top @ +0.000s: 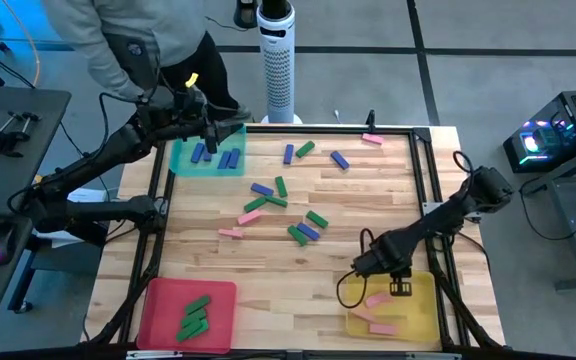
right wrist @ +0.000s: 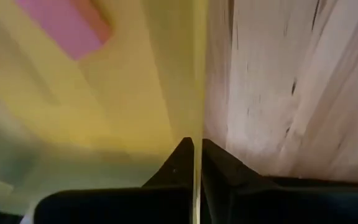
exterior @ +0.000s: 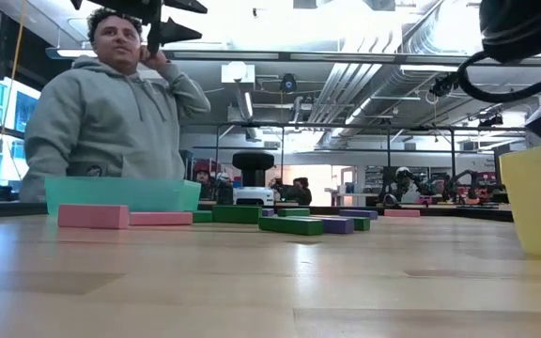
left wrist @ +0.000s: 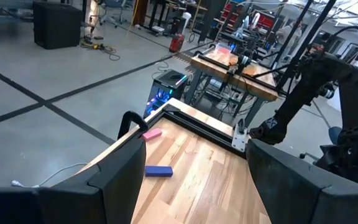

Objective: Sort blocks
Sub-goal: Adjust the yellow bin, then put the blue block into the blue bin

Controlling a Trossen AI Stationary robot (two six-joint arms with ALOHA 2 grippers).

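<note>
A: High view, report the tools.

B: Right tool (top: 399,287) sits at the yellow tray's (top: 423,318) far rim; three pink blocks (top: 377,299) lie in the tray. Left tool (top: 211,132) hangs over the teal tray (top: 180,158), above the blue blocks (top: 230,158). Mixed blocks (top: 306,231) remain between both tools, mid-desk (top: 368,200); green ones fill the red tray (top: 158,300).

A: Low view?

B: Tools barely show; a person (exterior: 106,113) stands behind.

A: Left wrist view?

B: Fingers (left wrist: 120,171) stand apart, holding nothing.

A: Right wrist view?

B: Fingertips (right wrist: 182,158) are pressed together, apparently pinching the tray wall.

A: Hazard?

B: Lifting now would likely drag or tip the tray and spill sorted blocks.
</note>
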